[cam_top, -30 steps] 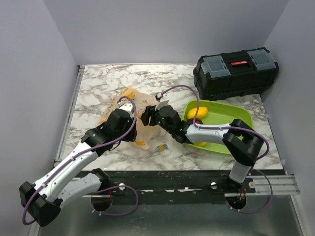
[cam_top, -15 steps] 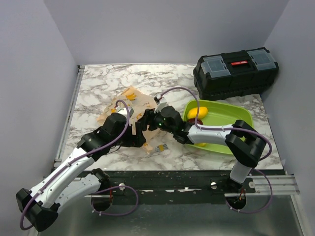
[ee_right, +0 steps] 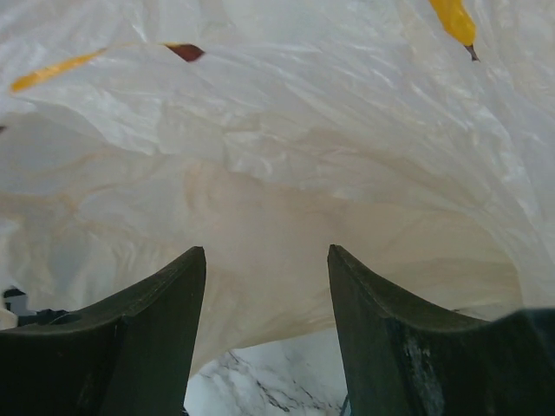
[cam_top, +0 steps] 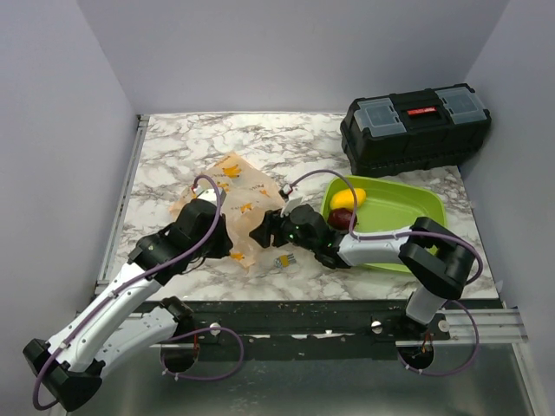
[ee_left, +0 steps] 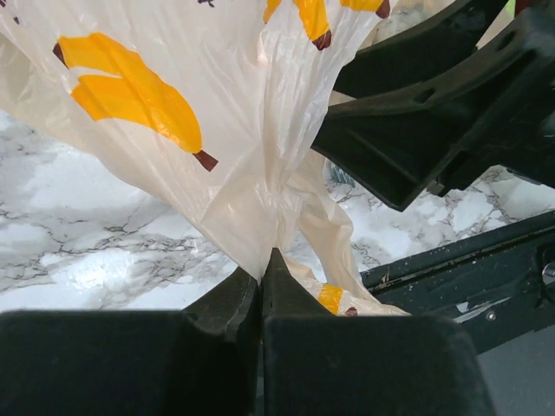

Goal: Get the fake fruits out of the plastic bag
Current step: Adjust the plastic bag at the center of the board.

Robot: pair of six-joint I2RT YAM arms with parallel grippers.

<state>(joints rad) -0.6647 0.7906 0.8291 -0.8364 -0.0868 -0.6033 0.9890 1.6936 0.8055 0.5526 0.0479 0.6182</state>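
The peach plastic bag (cam_top: 232, 192) with orange prints lies crumpled on the marble, left of the green tray (cam_top: 408, 206). My left gripper (cam_top: 236, 252) is shut on a pinched fold of the bag's near edge; the left wrist view shows the film (ee_left: 217, 130) wedged between the closed fingertips (ee_left: 260, 270). My right gripper (cam_top: 260, 234) is open with the bag's film (ee_right: 286, 156) just beyond its fingertips (ee_right: 264, 257); nothing is between them. A yellow fruit (cam_top: 345, 199) and a dark round fruit (cam_top: 340, 218) lie in the tray. No green apple shows.
A black toolbox (cam_top: 416, 126) stands at the back right behind the tray. A tiny yellow-and-grey clip (cam_top: 283, 260) lies on the marble just in front of my right gripper. The table's near edge runs close behind both wrists.
My left gripper has closed on the bag's fold. My right gripper has moved nearer and lower. The dark fruit now shows in the tray.
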